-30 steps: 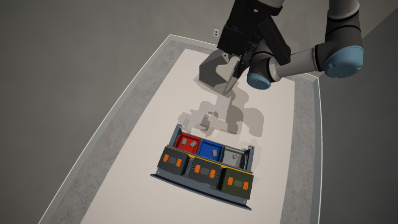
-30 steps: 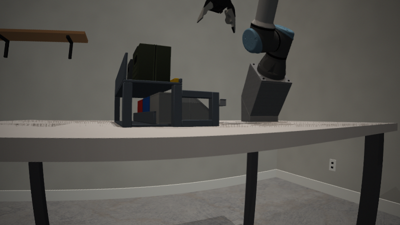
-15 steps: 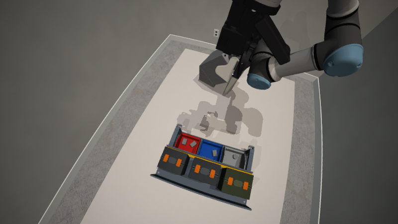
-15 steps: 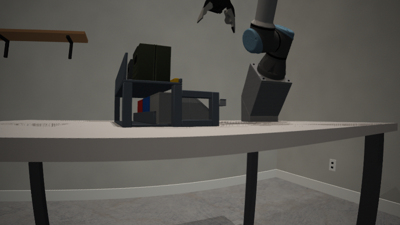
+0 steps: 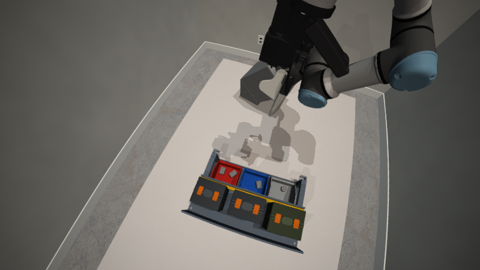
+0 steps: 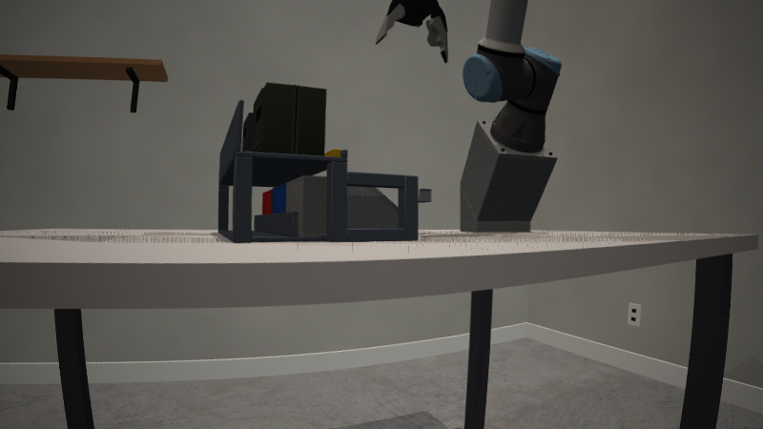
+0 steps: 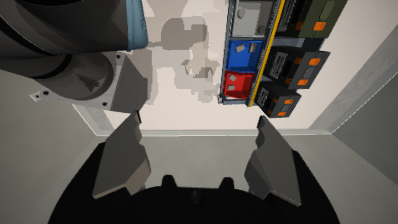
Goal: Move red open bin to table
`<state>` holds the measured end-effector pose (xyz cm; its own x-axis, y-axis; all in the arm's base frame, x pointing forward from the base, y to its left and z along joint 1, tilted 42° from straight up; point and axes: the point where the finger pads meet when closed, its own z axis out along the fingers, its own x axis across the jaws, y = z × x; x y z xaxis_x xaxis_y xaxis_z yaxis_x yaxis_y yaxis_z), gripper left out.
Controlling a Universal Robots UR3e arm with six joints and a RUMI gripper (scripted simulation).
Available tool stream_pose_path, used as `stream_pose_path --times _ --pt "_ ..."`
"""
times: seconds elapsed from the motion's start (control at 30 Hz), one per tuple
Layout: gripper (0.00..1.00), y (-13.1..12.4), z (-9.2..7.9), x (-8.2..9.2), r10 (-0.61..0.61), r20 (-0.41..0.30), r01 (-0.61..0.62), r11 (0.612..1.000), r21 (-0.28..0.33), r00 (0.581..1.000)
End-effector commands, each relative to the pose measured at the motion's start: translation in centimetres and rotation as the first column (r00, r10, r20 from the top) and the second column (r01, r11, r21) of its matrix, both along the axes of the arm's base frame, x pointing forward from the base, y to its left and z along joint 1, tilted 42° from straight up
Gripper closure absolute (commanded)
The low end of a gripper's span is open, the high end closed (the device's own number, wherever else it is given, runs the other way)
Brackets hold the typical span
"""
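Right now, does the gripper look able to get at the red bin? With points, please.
Probably yes: the gripper point(image 6: 411, 51) point(image 7: 199, 113) is open, and the red bin point(image 5: 229, 180) point(image 7: 246, 90) is uncovered on top, though the blue bin point(image 5: 249, 185) point(image 7: 251, 58) sits close beside it.

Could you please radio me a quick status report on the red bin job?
Gripper open, holding nothing. Red open bin on lower shelf, parts inside. Blue open bin close beside.
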<state>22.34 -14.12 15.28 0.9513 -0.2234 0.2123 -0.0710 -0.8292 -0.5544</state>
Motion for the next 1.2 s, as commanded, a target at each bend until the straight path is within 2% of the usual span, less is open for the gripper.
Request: stream_pose_path --times 0.0,0.03,0.43,0.47,0.6,1.0,1.03,1.17 --pt "0.00 0.09 -0.35 0.45 0.086 0.005 -0.086 0.993 0.080 0.996" --pt "0.00 0.13 -0.45 0.57 0.109 0.007 -0.109 0.989 0.102 0.994" --pt "0.00 0.13 -0.45 0.57 0.109 0.007 -0.109 0.989 0.102 0.994" --pt "0.00 0.01 -0.18 0.22 0.035 0.002 -0.035 0.999 0.032 0.999" --pt "0.00 0.15 -0.65 0.76 0.109 0.007 -0.109 0.989 0.102 0.994" --pt "0.00 0.15 -0.65 0.76 0.109 0.007 -0.109 0.989 0.102 0.994" --pt "0.00 0.05 -0.32 0.37 0.051 0.004 -0.051 0.998 0.047 0.999" --pt "0.00 0.15 -0.78 0.88 0.109 0.007 -0.109 0.989 0.102 0.994"
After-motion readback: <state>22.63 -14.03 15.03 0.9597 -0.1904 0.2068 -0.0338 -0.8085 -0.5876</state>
